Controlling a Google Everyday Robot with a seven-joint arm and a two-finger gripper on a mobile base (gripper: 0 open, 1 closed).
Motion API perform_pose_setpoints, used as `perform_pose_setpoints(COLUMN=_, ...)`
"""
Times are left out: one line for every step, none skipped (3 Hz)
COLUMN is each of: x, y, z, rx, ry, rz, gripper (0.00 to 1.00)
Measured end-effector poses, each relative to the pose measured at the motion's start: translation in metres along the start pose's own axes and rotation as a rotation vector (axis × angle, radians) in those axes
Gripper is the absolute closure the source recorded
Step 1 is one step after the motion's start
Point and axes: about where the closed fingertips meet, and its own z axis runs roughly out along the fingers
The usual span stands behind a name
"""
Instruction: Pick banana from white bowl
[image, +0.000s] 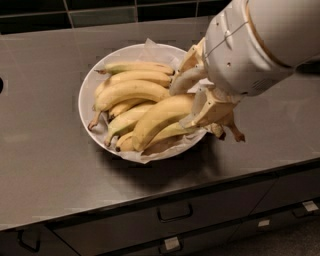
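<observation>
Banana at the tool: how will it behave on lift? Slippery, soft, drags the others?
The tool sits over the right end of the banana in the white bowl. Probably stiff and curved, so held at one end it may pivot downward. Smooth skin could slip. It rests on other bananas, so it may nudge them.

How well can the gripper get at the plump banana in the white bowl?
Probably yes: the gripper straddles the right end of the banana, which lies atop the pile in the white bowl.

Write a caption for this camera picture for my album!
Robot gripper grabs the big banana in the white bowl.
</observation>
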Motion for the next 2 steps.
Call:
perform_pose_setpoints(x=-0.017, y=0.001, z=-0.015, rx=0.054, ry=-0.108, rz=-0.073, gripper=1.00)
perform_pose_setpoints(x=-0.034, y=0.000, z=-0.022, rx=0.071, ry=-0.133, rz=-0.130, gripper=1.00)
